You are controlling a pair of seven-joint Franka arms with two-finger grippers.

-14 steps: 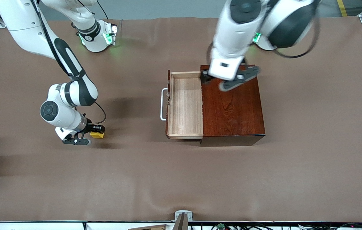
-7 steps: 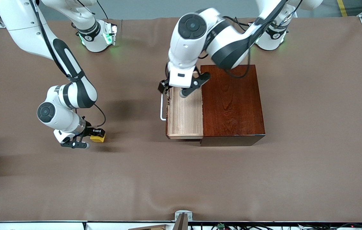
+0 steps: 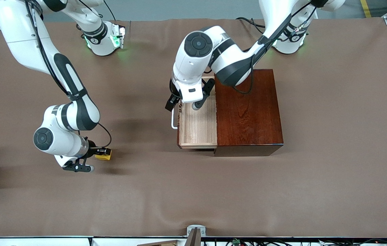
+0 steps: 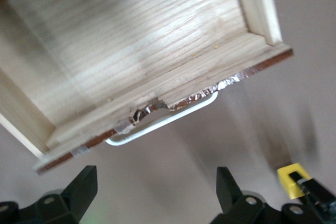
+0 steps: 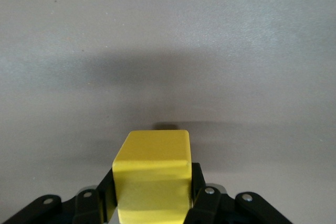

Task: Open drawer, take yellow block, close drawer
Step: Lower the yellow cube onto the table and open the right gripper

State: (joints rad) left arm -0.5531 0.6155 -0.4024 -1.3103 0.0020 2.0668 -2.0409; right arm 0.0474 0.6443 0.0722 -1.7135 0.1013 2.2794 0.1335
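Drawer open, yellow block out and pinched by right gripper; left gripper spread over the drawer.
Brown cloth-covered table (image 3: 282, 191), aluminium frame rails at the corners. The drawer (image 3: 198, 121) is pulled out of the mahogany box (image 3: 248, 109) toward the right arm's end, tray bare, white handle (image 3: 173, 119) showing. Since a second ago the left gripper (image 3: 188, 100) has swung off the box top to the drawer's front edge, fingers apart, arm bent low. Right gripper (image 3: 99, 153) has slid slightly nearer the front camera, wrist low and sideways, holding the yellow block (image 5: 152, 174) above the cloth, well apart from the drawer.
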